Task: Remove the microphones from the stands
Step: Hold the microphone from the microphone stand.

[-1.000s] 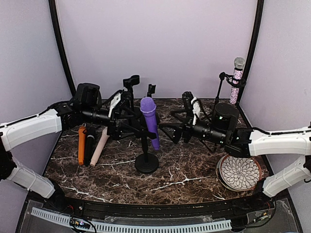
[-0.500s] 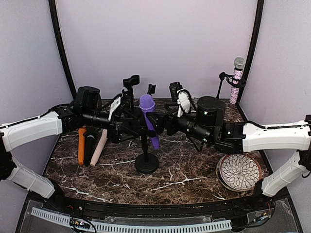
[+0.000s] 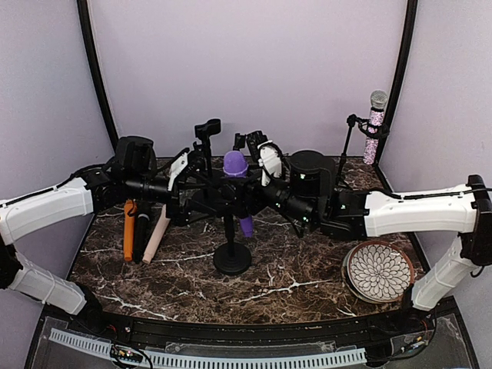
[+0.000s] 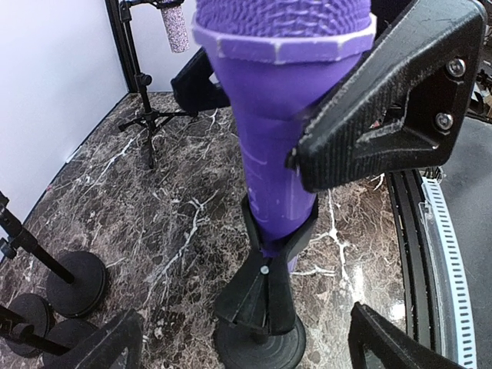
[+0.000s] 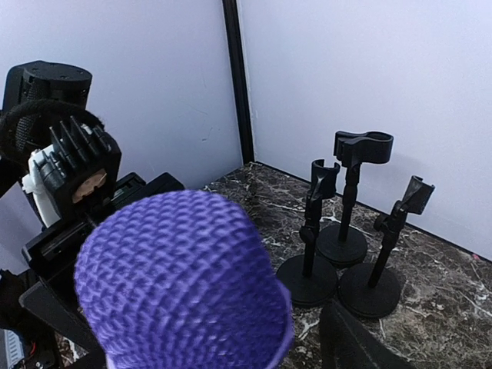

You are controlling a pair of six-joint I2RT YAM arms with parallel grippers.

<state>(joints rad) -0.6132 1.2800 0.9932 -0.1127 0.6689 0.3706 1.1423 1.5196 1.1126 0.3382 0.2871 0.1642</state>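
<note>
Nearest the arm bases, on the right of the marble-patterned table (image 3: pixel 292 292), a round patterned plate (image 3: pixel 378 272) is lying flat. Just beyond it, at the middle, the stand (image 3: pixel 231 258) is resting on its round black base. Its clip (image 4: pixel 267 280) is cupping the lower end of the purple microphone (image 4: pixel 280 177).

That microphone is showing a smooth violet barrel narrowing downward, a faceted collar and a woven-looking mesh head (image 5: pixel 183 284), and it is leaning slightly in the clip.

The left gripper (image 4: pixel 244 315) is hanging low by the stand with its fingers spread wide, one on each side, touching nothing. Higher up, the right gripper (image 4: pixel 284 108) is straddling the barrel. Its near finger (image 4: pixel 384 108) is pressing against the violet surface and the other is lying at the far side, though whether the squeeze is complete cannot be told.

Farther left, an orange microphone (image 3: pixel 128 231), a black microphone (image 3: pixel 143 231) and a pale pink microphone (image 3: pixel 156 237) are lying side by side. At the back, three empty stands (image 5: pixel 350 192) are clustering together. In the far right corner a glittery microphone (image 3: pixel 374 131) is sitting on a tripod stand (image 3: pixel 347 146).

A second ago the right gripper was hanging well to the right of the purple microphone. Half a second ago it was nearing the head, and now it is bracketing the barrel. The left arm is staying almost where it was, and the microphone is remaining in its clip.
</note>
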